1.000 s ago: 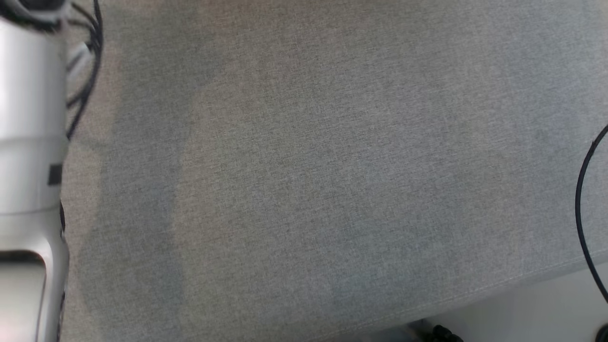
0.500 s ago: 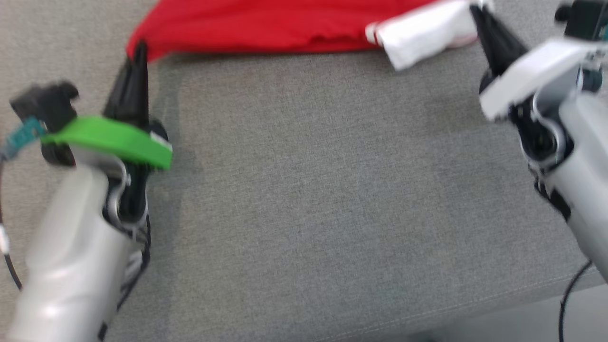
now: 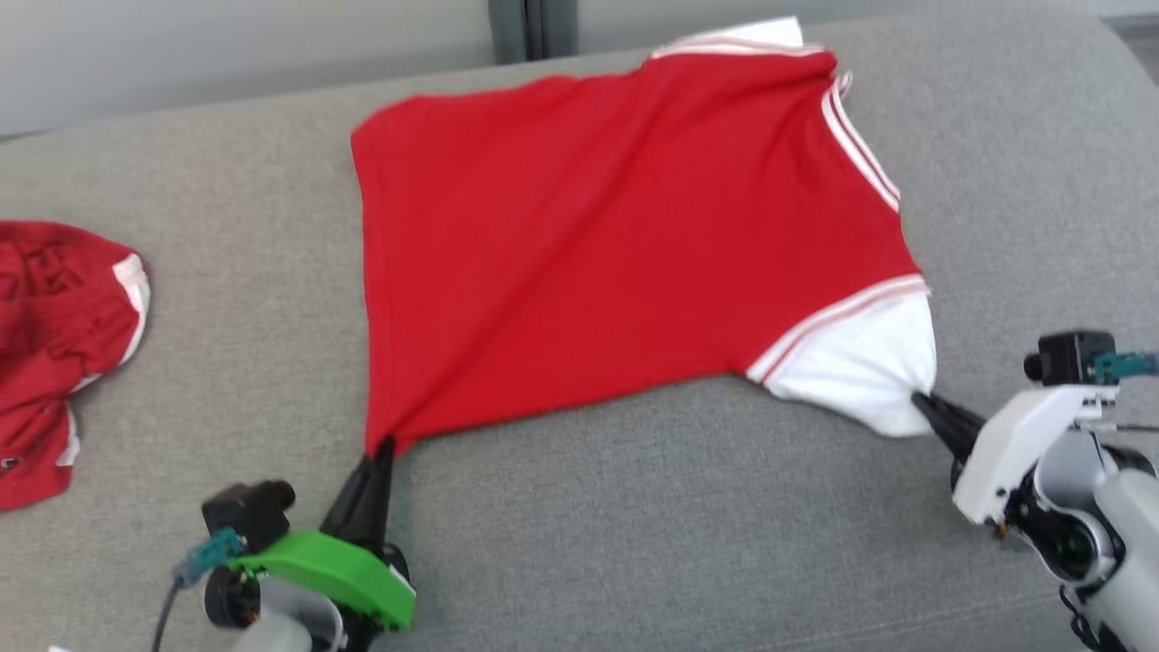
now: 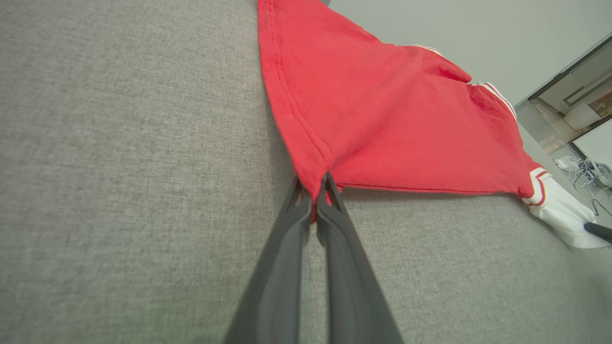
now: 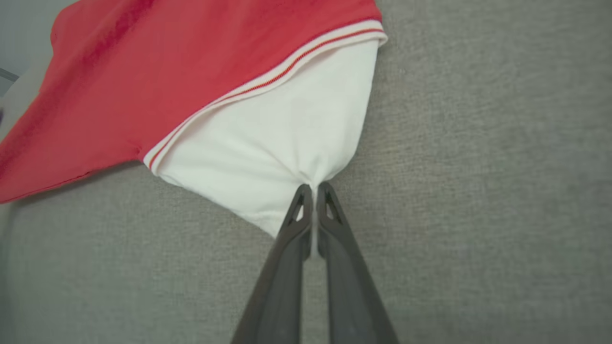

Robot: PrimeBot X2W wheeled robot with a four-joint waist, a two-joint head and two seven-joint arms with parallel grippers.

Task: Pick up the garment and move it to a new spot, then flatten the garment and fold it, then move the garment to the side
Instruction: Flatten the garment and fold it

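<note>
The red shirt (image 3: 616, 244) lies spread on the grey cushion (image 3: 634, 507), its hem corner pinched by the left gripper (image 3: 384, 445) and its white sleeve (image 3: 860, 371) by the right gripper (image 3: 922, 400).

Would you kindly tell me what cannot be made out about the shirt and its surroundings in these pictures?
- Second red garment: head view, cut off by the left edge.
- Red shirt, far sleeve: head view, mostly hidden behind the shirt's body.
- Room clutter: left wrist view, too small and blurred.
</note>
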